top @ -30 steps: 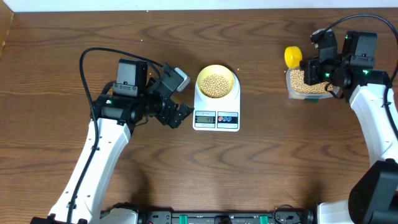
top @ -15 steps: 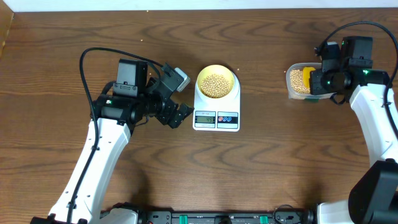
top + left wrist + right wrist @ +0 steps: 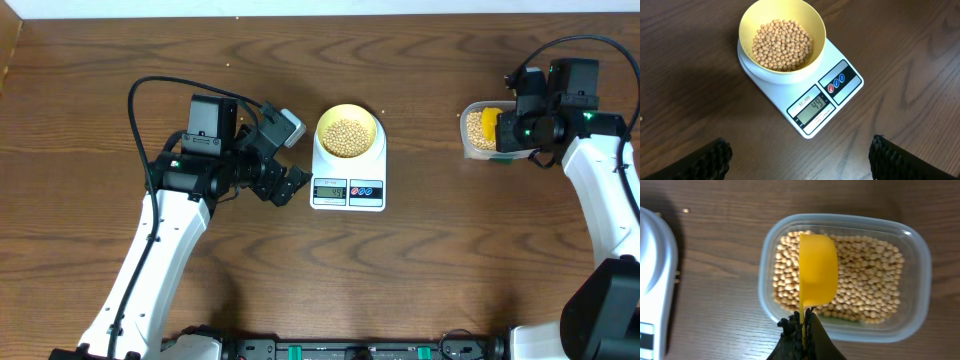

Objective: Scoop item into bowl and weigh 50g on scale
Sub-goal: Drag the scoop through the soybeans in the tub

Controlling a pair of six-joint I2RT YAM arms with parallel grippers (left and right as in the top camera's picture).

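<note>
Scale point(image 3: 348, 190) display end points away from bowl point(image 3: 323, 133).

Reads 49 on the display point(image 3: 816, 107) of the scale point(image 3: 790, 95), just beside its red and blue buttons point(image 3: 836, 82); tiny label above illegible.

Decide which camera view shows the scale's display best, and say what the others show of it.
The left wrist view: the display is large and sharp, reading 49. Overhead shows it too small to read. The right wrist view catches only the scale at its white edge, not the digits.
</note>
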